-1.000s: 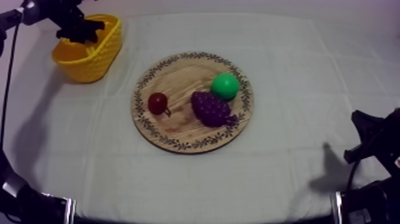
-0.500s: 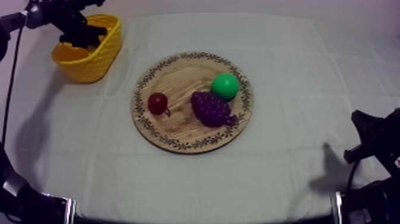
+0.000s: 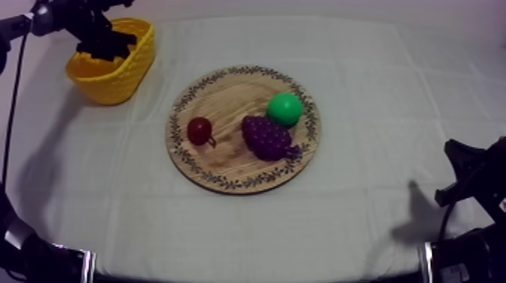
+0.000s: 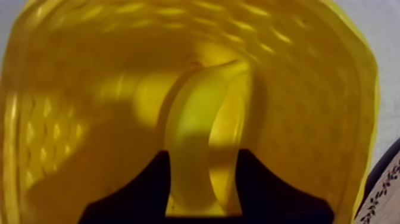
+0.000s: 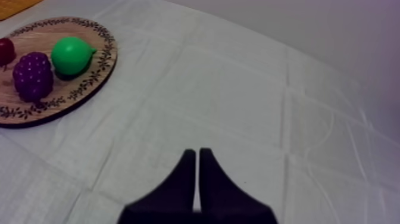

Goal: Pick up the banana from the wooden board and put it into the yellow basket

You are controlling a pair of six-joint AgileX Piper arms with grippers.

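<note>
My left gripper point(image 4: 202, 156): half open over banana point(image 4: 199, 113), down inside yellow basket point(image 3: 113, 83), far left corner of table point(image 3: 361, 68). My right gripper point(image 5: 197, 155): clenched, nothing held, near right edge. Wooden board point(image 3: 226, 162), mid-table: pear point(image 3: 285, 108), grapes point(image 3: 265, 136), small red fruit point(image 3: 199, 129).

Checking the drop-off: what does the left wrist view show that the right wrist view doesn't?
Left wrist: the banana under the half-open left pincer, inside the yellow basket. Right wrist: the right pincer shut on nothing, plus the pear, grapes and small red fruit. Both: the patterned rim of the wooden board.
</note>
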